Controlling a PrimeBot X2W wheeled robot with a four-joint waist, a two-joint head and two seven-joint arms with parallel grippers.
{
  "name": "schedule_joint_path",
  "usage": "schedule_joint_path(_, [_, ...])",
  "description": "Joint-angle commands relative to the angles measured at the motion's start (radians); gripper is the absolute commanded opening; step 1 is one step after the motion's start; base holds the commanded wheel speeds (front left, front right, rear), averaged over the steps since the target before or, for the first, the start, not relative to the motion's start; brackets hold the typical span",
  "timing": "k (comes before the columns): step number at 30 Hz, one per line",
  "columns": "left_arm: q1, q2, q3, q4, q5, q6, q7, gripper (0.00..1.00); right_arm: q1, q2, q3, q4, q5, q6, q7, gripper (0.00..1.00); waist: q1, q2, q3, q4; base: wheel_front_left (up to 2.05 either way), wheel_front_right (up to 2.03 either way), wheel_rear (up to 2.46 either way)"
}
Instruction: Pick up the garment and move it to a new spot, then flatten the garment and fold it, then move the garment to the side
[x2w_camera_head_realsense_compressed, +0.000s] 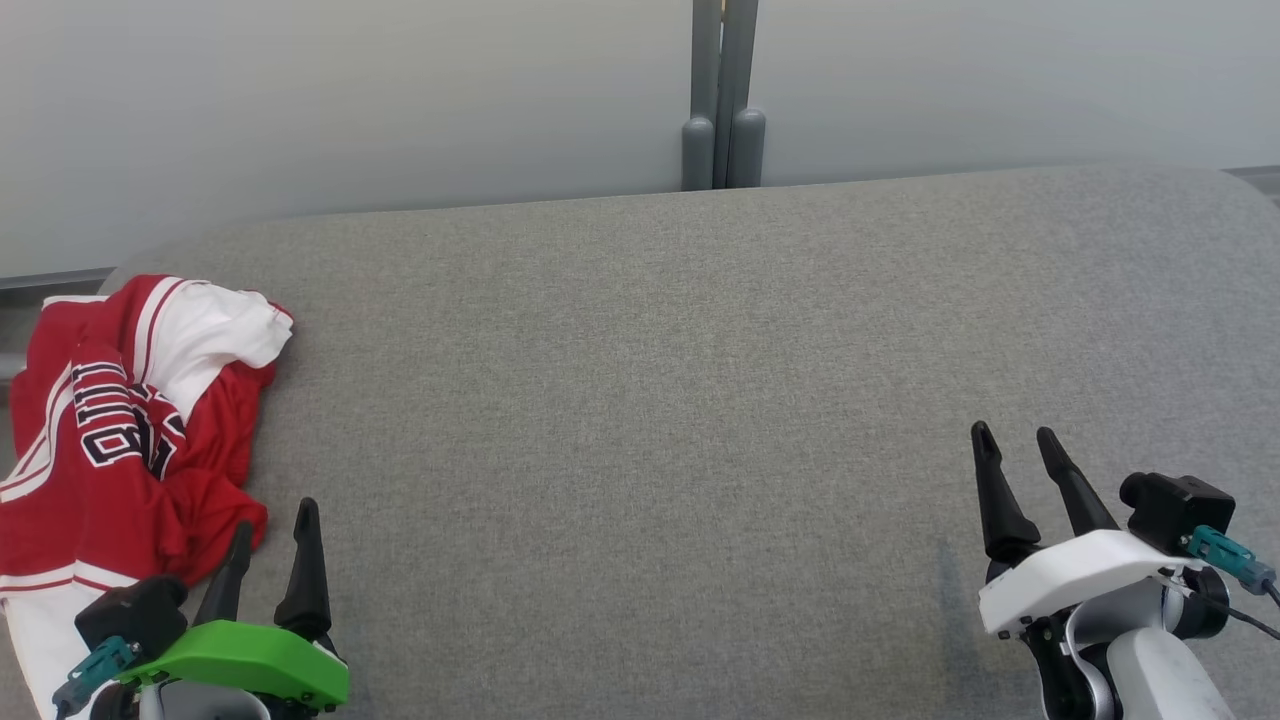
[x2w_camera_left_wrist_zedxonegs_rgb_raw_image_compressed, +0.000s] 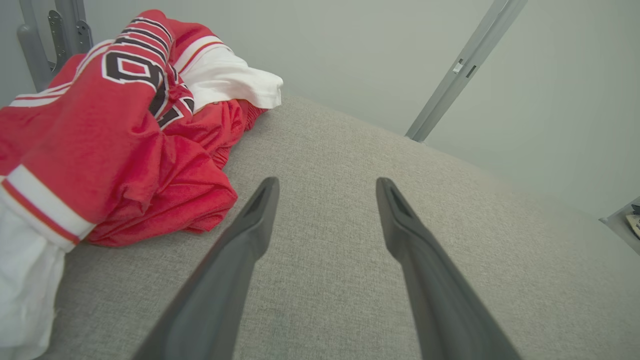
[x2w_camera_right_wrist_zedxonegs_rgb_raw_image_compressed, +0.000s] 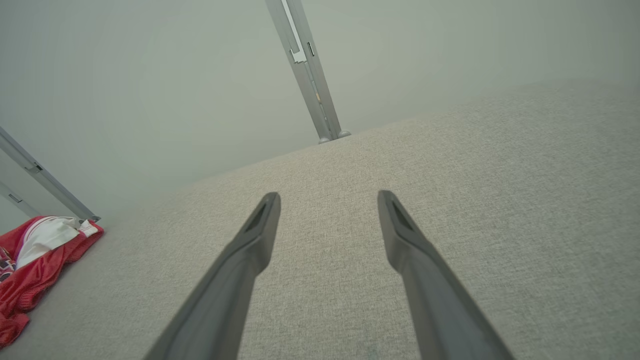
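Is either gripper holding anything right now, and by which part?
Nothing is held. The left gripper is open beside the crumpled garment, with no cloth between its fingers; the right gripper is open over the grey surface.

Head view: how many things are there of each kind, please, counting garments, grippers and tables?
Garments: 1, the red and white garment
Grippers: 2, the left gripper and the right gripper, both open
Tables: 1, the grey table
Total: 4
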Motion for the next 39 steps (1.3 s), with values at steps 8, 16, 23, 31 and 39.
schedule_joint_path(8, [0.001, 0.016, 0.013, -0.011, 0.118, -0.006, -0.032, 1.0, -0.009, -0.011, -0.003, 0.001, -0.114, 0.0, -0.031, 1.0, 0.0, 0.0, 0.0, 0.0, 0.0, 0.0, 0.0])
schedule_joint_path(16, [0.008, 0.02, 0.023, -0.022, 0.202, -0.006, -0.052, 1.0, -0.002, -0.011, -0.005, 0.01, -0.183, 0.001, -0.05, 1.0, 0.0, 0.0, 0.001, 0.0, 0.0, 0.0, 0.0])
schedule_joint_path(23, [0.018, 0.024, 0.023, -0.022, 0.259, -0.006, -0.068, 1.0, 0.005, -0.013, -0.003, 0.017, -0.245, 0.001, -0.066, 1.0, 0.0, 0.0, 0.004, -0.003, 0.0, 0.0, 0.0])
schedule_joint_path(31, [0.021, 0.028, 0.019, -0.013, 0.321, -0.006, -0.084, 1.0, 0.005, -0.012, -0.001, 0.02, -0.318, 0.0, -0.083, 1.0, 0.0, 0.0, 0.005, -0.004, 0.0, 0.0, 0.0])
schedule_joint_path(39, [0.025, 0.029, 0.016, -0.011, 0.373, -0.006, -0.098, 1.0, 0.006, -0.015, 0.002, 0.021, -0.379, 0.001, -0.097, 1.0, 0.0, 0.0, 0.003, -0.003, 0.0, 0.0, 0.0])
